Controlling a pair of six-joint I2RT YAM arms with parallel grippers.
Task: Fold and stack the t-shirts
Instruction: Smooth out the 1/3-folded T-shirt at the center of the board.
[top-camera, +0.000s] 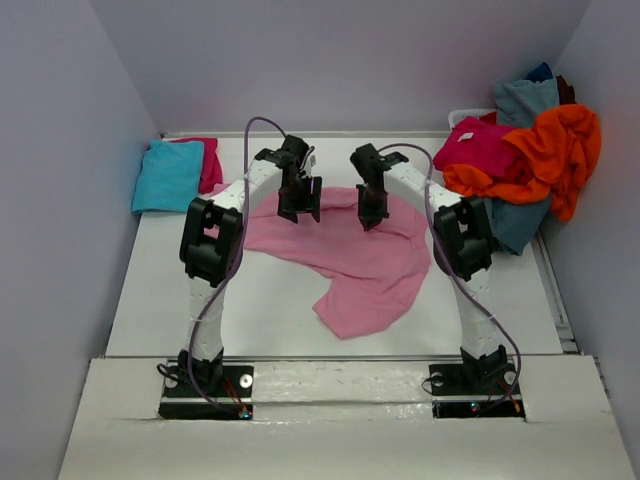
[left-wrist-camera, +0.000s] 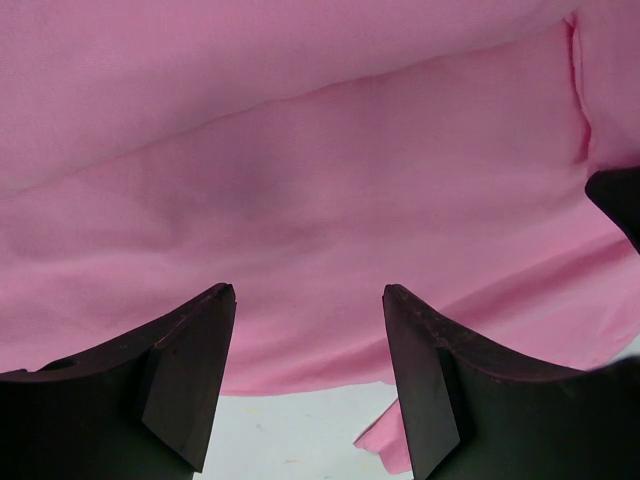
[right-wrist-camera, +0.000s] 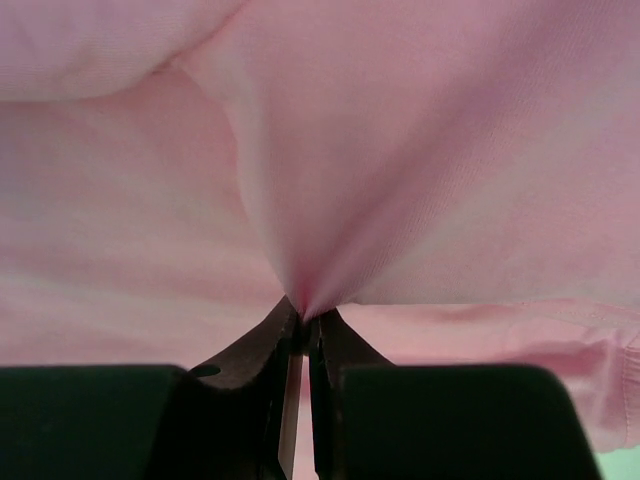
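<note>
– Across the middle of the table (top-camera: 280, 320), what are you looking at?

– I've got the light pink t-shirt (top-camera: 370, 265) sprawled unfolded. Its long run goes left to right along the far side, and a lobe curls back toward the near edge. A turquoise t-shirt (top-camera: 168, 175) lies folded at far left. An orange t-shirt (top-camera: 560, 150), a magenta t-shirt (top-camera: 485, 145) and a grey-blue t-shirt (top-camera: 525, 100) are heaped at far right, well apart from the pink one.

– Which arm is nearer the cloth?

– Both sit at its far edge. My right gripper (top-camera: 372, 215) is clamped on a pinch of the pink cloth. My left gripper (top-camera: 299, 205) hangs just over the shirt's left part, jaws apart and nothing between them. The cloth lies straight below those jaws, but I judge the next move to be the right gripper opening to let go of its pinch.

– Does the overhead confirm the pinch?

– No, the fingers are too small to read there. Only the right wrist view shows cloth tenting into the shut tips. The left wrist view and the overhead both show the shirt's edge and bare table on the fingers' near side.
</note>
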